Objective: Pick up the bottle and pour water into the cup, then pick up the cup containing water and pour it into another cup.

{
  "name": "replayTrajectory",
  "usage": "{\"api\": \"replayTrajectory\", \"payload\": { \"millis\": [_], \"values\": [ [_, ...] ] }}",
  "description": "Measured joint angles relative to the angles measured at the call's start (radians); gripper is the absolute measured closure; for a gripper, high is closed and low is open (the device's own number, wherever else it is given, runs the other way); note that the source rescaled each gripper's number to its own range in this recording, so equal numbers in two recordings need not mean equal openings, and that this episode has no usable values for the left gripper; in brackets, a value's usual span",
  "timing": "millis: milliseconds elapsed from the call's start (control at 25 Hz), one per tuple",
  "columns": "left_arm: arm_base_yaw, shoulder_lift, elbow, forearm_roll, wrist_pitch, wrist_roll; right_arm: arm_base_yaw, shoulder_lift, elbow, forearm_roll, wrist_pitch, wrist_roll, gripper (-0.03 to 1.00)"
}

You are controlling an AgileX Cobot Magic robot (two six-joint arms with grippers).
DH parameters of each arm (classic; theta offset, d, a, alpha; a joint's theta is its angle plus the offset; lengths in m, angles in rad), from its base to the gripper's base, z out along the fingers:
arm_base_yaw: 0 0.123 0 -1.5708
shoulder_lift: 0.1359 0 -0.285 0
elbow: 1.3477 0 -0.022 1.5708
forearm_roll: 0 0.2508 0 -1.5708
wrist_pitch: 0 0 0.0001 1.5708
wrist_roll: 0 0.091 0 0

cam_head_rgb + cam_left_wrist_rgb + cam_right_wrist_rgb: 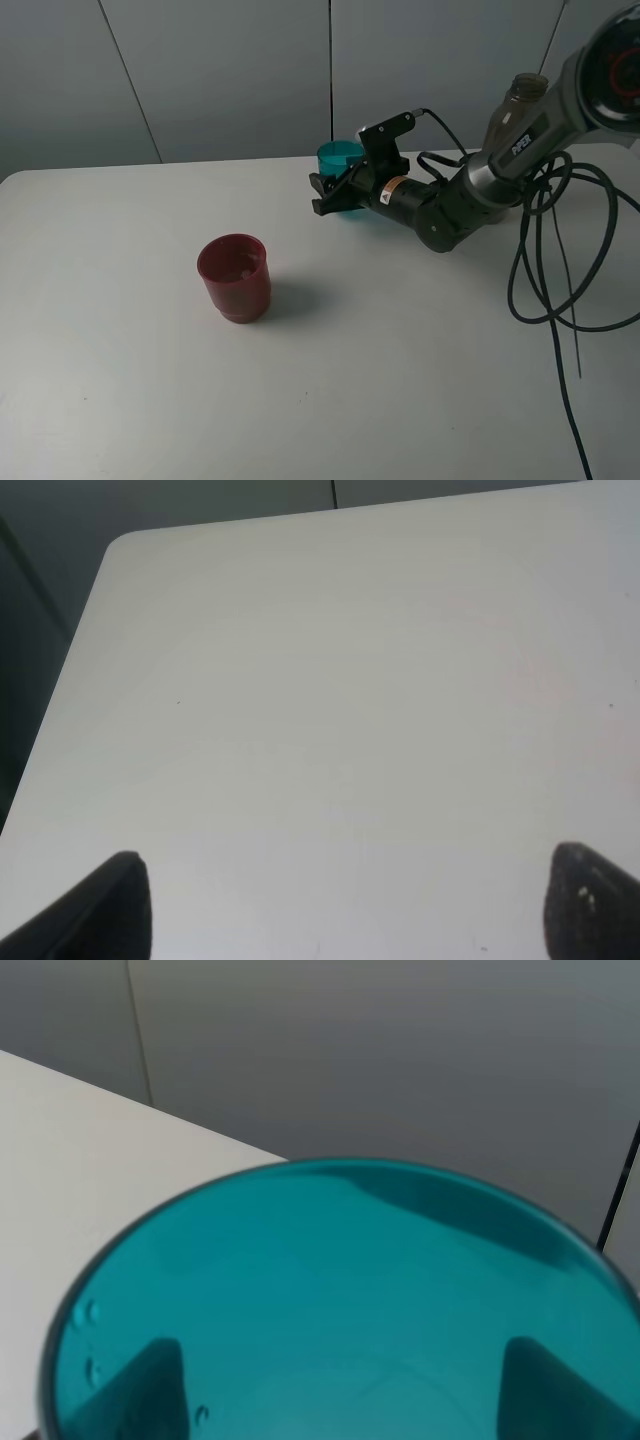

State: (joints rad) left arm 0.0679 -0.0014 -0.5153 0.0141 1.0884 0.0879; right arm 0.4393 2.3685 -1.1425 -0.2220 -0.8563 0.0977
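Right gripper (pixel 335 193) is closed around the teal-blue cup (pixel 340 160) at the far middle of the white surface (pixel 120 380), well apart from the dark red cup (pixel 234 277). Advise setting it down on the surface, then letting go. Both cups are smooth translucent plastic. Left gripper (pixel 340 910) stands wide open, empty. Bottle (pixel 513 110) stands behind the arm

Right black jointed arm (pixel 470 195): reaching in from the right, forearm low, wrist level. Right black gripper (pixel 335 192): clamped around the small teal translucent tumbler (pixel 340 157). Left black gripper (pixel 345 905): fingertips (pixel 110 905) spread wide, nothing between.
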Motion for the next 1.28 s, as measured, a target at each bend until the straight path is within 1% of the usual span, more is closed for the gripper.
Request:
{"api": "replayTrajectory", "payload": {
  "millis": [120,400,760,800,840,880,920,960,1040,1120,1280],
  "values": [
    [0.0,0.0,0.0,0.0,0.0,0.0,0.0,0.0,0.0,0.0,0.002,0.0,0.9],
    [0.0,0.0,0.0,0.0,0.0,0.0,0.0,0.006,0.0,0.0,0.05,0.0,0.9],
    [0.0,0.0,0.0,0.0,0.0,0.0,0.0,0.008,-0.002,-0.004,0.05,0.0,0.9],
    [0.0,0.0,0.0,0.0,0.0,0.0,0.0,0.008,-0.002,-0.004,0.05,0.0,0.78],
    [0.0,0.0,0.0,0.0,0.0,0.0,0.0,0.008,-0.002,-0.005,0.05,0.0,0.51],
    [0.0,0.0,0.0,0.0,0.0,0.0,0.0,0.008,-0.002,-0.006,0.05,0.0,0.22],
    [0.0,0.0,0.0,0.0,0.0,0.0,0.0,0.008,-0.002,-0.006,0.053,0.0,0.09],
    [0.0,0.0,0.0,0.0,0.0,0.0,0.002,0.008,-0.002,-0.006,0.063,0.0,0.02],
    [0.0,0.0,0.0,0.0,0.0,0.0,0.008,0.008,-0.002,-0.007,0.104,0.0,-0.03],
    [0.0,0.0,0.0,0.0,0.0,0.0,0.015,0.002,0.003,-0.011,0.139,0.0,-0.03],
    [0.0,0.0,0.0,0.0,0.0,0.0,0.017,-0.057,0.051,-0.021,0.158,0.0,-0.03]
  ]
}}
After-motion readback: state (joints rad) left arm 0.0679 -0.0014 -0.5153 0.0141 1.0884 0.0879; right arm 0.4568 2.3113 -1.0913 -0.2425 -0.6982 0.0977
